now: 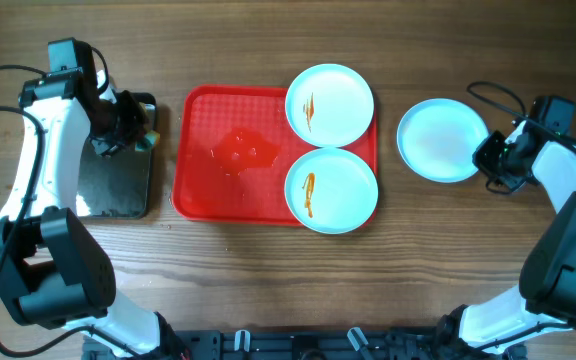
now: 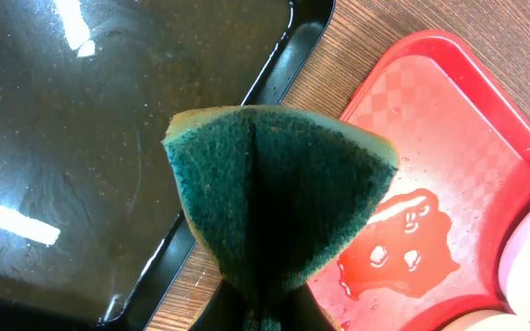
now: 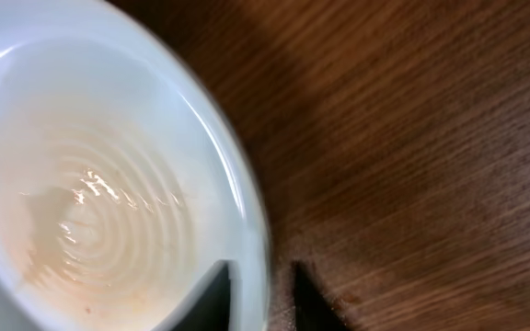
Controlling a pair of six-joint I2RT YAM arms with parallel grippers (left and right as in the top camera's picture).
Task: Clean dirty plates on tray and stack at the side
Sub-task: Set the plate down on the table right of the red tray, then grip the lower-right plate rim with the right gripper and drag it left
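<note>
Folded green sponge (image 2: pixel 274 193) over edge of glossy black tray (image 2: pixel 109 138); wooden table (image 1: pixel 268 50).

We find the overhead view bright and even, lit from above: the table (image 1: pixel 268 290) shows sharp grain, and the red tray (image 1: pixel 198 130) casts only a thin soft shadow along its near edge. At the left wrist, white streaks of glare cross the black tray (image 2: pixel 109 119), the puddle (image 2: pixel 398 244) glints, and the sponge (image 2: pixel 274 202) is crisp. At the right wrist the plate (image 3: pixel 81 184) is blurred, with dim wood and a dark shadow beside its rim.
</note>
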